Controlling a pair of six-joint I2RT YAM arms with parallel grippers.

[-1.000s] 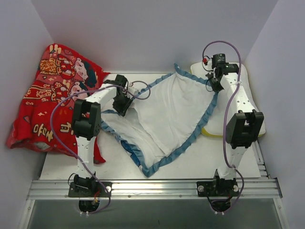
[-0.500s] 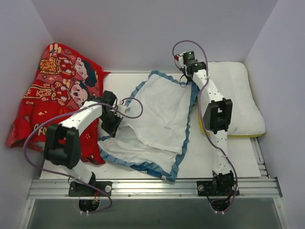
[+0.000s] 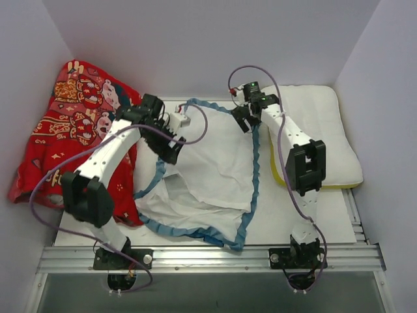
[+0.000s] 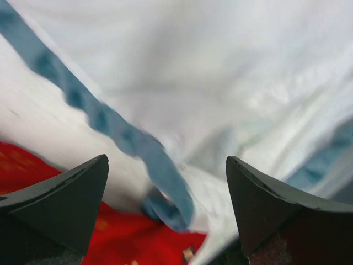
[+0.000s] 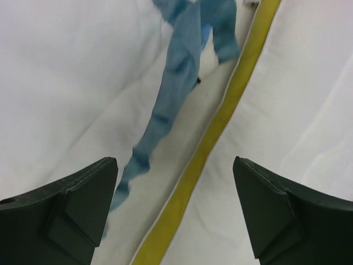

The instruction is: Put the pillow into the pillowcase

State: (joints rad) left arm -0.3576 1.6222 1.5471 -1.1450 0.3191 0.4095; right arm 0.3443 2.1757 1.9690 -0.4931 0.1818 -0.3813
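Note:
The pillowcase [image 3: 215, 169] lies crumpled in the middle of the table, white inside showing, blue ruffled trim around it. The white pillow [image 3: 329, 134] with yellow piping lies flat at the right. My left gripper [image 3: 171, 145] hovers open over the pillowcase's left part; in the left wrist view the blue trim [image 4: 129, 141] runs below the gap of the gripper [image 4: 168, 185], untouched. My right gripper [image 3: 245, 120] is open over the case's far right corner. In the right wrist view that gripper [image 5: 175, 187] straddles the yellow piping [image 5: 218, 124], with the pillow [image 5: 300, 94] right and pillowcase [image 5: 71, 72] left.
A red cloth with cartoon figures [image 3: 71, 130] is heaped at the left against the wall, its edge [image 4: 105, 243] under the pillowcase's left side. White walls close in the table on three sides. The metal rail [image 3: 208, 255] with both arm bases runs along the near edge.
Both grippers have opened and let go of the pillowcase, which has dropped and slumped on the table. Before that, the arms dragged it left, uncovering the pillow. The left gripper has risen.

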